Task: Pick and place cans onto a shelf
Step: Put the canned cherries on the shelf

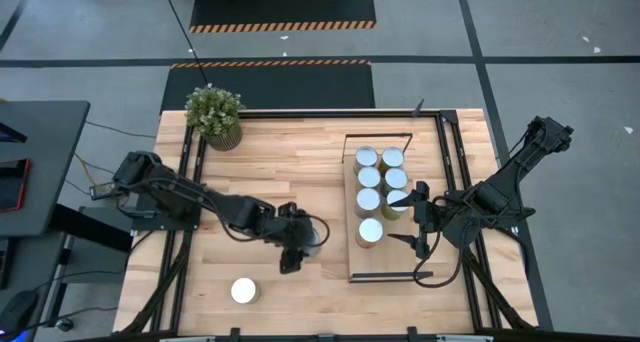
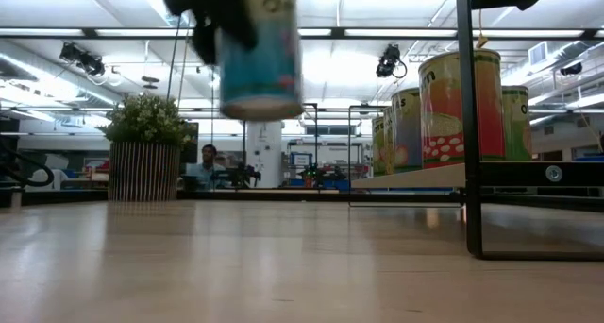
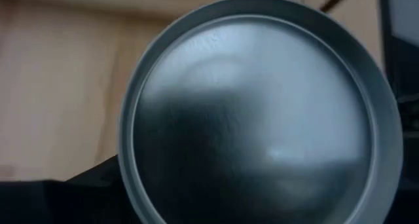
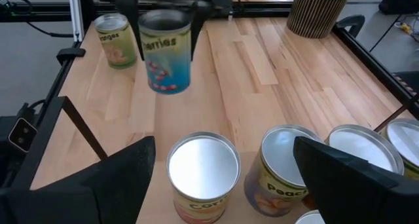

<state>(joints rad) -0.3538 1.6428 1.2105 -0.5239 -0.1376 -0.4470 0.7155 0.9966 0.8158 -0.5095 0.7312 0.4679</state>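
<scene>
You are carrying a small upright tin with a blue-and-white printed label and a silver lid (image 4: 165,50) in the left gripper (image 1: 297,240), whose dark fingers are closing on its sides. In the low view the tin (image 2: 257,51) is hanging clear of the plank tabletop (image 2: 283,266), with its long axis standing vertical.

The relation your coming move turns on is this: the long, narrow light-wood shelf with the thin black end frame (image 1: 352,212) is lying to the right of the held tin as the overhead camera shows it, with a strip of bare table between them. The shelf is already bearing two rows of silver-lidded tins (image 1: 380,192), so the free room appears to be at the end of the board farthest from the potted plant (image 1: 214,115), beyond the last lid.

The left arm is the one holding the load. The right gripper (image 1: 416,222) is hovering just beside the shelf's other long edge, jaws standing wide and holding nothing.

The left wrist camera is showing little beyond the tin's round grey lid (image 3: 258,112), pressed close to the lens. One more tin with an orange-printed label (image 4: 116,40) is standing on the table beyond the held tin, farther from the shelf.
</scene>
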